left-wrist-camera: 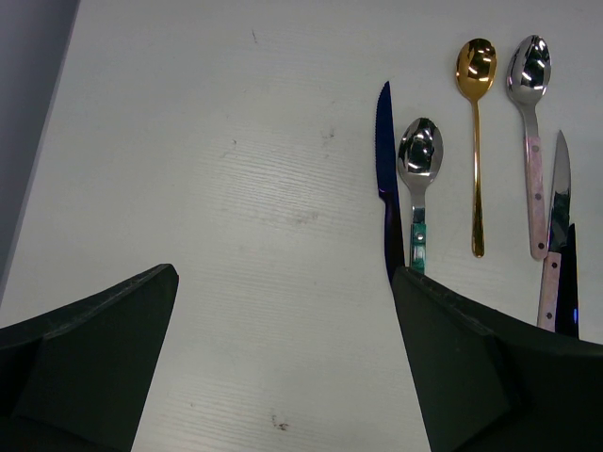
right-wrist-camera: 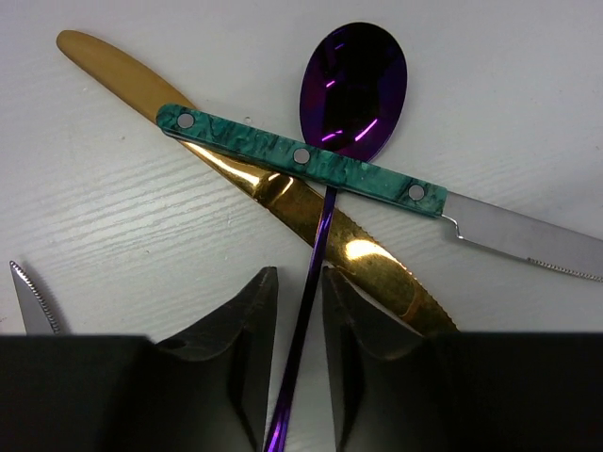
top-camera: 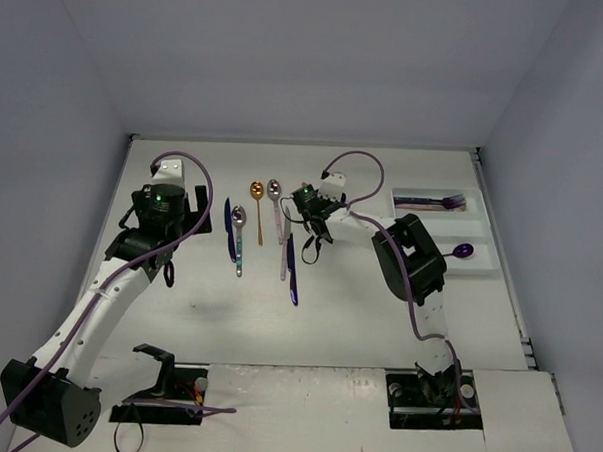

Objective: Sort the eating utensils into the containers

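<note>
My right gripper (top-camera: 315, 215) (right-wrist-camera: 300, 281) is low over a small pile of utensils. Its jaws stand narrowly apart astride the thin handle of a purple spoon (right-wrist-camera: 353, 89), with a gap showing on the left side. A teal-handled knife (right-wrist-camera: 301, 155) lies across the spoon's neck, and a gold knife (right-wrist-camera: 122, 80) lies under both. My left gripper (top-camera: 182, 216) (left-wrist-camera: 285, 273) is open and empty over bare table, left of a row of utensils. The white tray (top-camera: 480, 269) at the right holds a purple fork (top-camera: 441, 202) and a purple spoon (top-camera: 463, 250).
The row holds a dark blue knife (left-wrist-camera: 383, 160), a teal-handled spoon (left-wrist-camera: 419, 160), a gold spoon (left-wrist-camera: 476, 75), a pink-handled silver spoon (left-wrist-camera: 529, 85) and a pink-handled knife (left-wrist-camera: 558, 198). Another dark blue knife (top-camera: 293, 271) lies nearer. A serrated knife tip (right-wrist-camera: 26, 303) shows left of my right fingers.
</note>
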Controlling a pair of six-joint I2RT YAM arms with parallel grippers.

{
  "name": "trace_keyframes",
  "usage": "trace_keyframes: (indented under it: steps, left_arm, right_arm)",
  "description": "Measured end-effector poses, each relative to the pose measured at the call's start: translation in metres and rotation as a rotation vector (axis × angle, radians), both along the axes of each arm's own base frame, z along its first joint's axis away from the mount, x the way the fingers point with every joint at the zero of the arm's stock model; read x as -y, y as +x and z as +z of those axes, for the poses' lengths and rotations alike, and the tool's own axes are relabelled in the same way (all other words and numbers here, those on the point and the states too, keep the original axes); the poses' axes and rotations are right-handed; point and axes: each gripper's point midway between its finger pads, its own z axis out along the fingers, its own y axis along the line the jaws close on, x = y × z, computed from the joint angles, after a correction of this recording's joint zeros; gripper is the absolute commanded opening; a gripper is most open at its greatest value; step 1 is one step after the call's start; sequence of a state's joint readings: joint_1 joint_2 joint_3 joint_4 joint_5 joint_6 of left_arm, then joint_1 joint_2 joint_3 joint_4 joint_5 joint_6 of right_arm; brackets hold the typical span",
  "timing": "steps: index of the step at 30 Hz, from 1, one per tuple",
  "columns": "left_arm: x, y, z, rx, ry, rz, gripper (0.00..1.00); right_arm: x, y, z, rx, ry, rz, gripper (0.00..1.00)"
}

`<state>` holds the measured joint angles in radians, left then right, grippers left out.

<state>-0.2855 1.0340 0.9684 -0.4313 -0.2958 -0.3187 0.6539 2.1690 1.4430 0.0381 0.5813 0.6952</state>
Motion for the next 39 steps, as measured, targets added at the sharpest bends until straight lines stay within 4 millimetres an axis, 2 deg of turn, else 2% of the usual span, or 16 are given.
trace_keyframes:
  steps: [2, 4, 13, 17, 21, 25, 33, 39]
  left_arm:
    - [0.000, 0.000, 0.000, 0.000, 0.000, 0.000, 0.97]
    - [0.000, 0.000, 0.000, 0.000, 0.000, 0.000, 0.97]
    - [0.000, 0.000, 0.000, 0.000, 0.000, 0.000, 0.97]
    - [0.000, 0.000, 0.000, 0.000, 0.000, 0.000, 0.97]
    - [0.000, 0.000, 0.000, 0.000, 0.000, 0.000, 0.97]
    - [0.000, 0.000, 0.000, 0.002, 0.000, 0.000, 0.97]
    - [0.000, 0.000, 0.001, 0.002, -0.001, 0.000, 0.97]
    - [0.000, 0.000, 0.001, 0.002, 0.000, 0.000, 0.97]
  right_arm:
    - [0.000, 0.002, 0.000, 0.004, 0.005, -0.010, 0.05]
    - [0.001, 0.003, 0.000, 0.005, 0.011, -0.019, 0.00]
    - [0.010, 0.000, -0.001, -0.002, 0.019, -0.023, 0.00]
    - [0.023, -0.015, 0.000, -0.047, -0.005, 0.007, 0.00]
    - [0.023, -0.028, 0.002, -0.103, -0.024, 0.085, 0.00]
    - [0.004, -0.038, 0.008, -0.130, -0.008, 0.191, 0.00]
    - [-0.051, -0.062, 0.013, -0.154, 0.042, 0.426, 0.00]
    - [-0.075, -0.065, 0.021, -0.138, 0.075, 0.528, 0.00]
